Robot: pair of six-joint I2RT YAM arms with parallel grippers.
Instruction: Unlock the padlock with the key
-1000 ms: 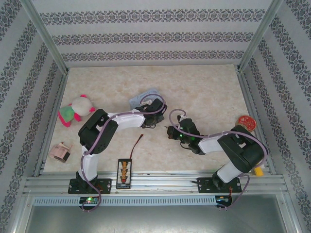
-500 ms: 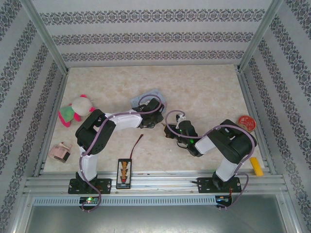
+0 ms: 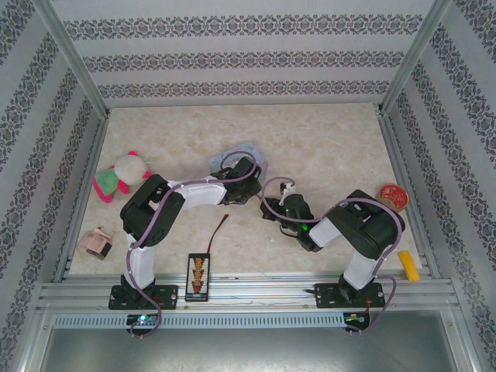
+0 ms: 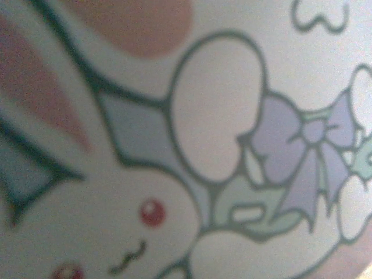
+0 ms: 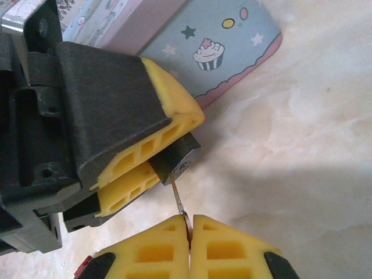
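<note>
The light-blue tin (image 5: 226, 40) printed with a cupcake and stars lies flat on the pale marbled tabletop (image 3: 325, 139). The left wrist view is pressed close to its lid, showing a blurred rabbit and a lilac bow. What the tin holds cannot be seen. Well to the tin's left and nearer the arms sits a small pink box (image 3: 96, 242), its contents also hidden.

Bare marbled top stretches from the tin to the far wall and off to its right. A metal frame rail (image 3: 232, 291) borders the near edge, and more rails run down both sides. To the tin's left, by the side rail, lies a white, pink and green plush toy (image 3: 120, 174). On the near side of the tin, a long black strip with orange marks (image 3: 198, 277) rests against the near rail, with a thin dark wire with a red tip (image 3: 220, 226) just beyond it. Far to the tin's right, a red round disc (image 3: 393, 194) and a yellow block (image 3: 408, 265) lie by the side rail.

Just off the tin's near edge, the left claw (image 5: 174, 142) is drawn narrow, its yellow pads clamped on the small dark padlock (image 5: 183, 156). The right claw (image 5: 190, 224) is pinched tight on the thin silvery key (image 5: 179, 200). The key's tip meets the padlock's keyhole face.
</note>
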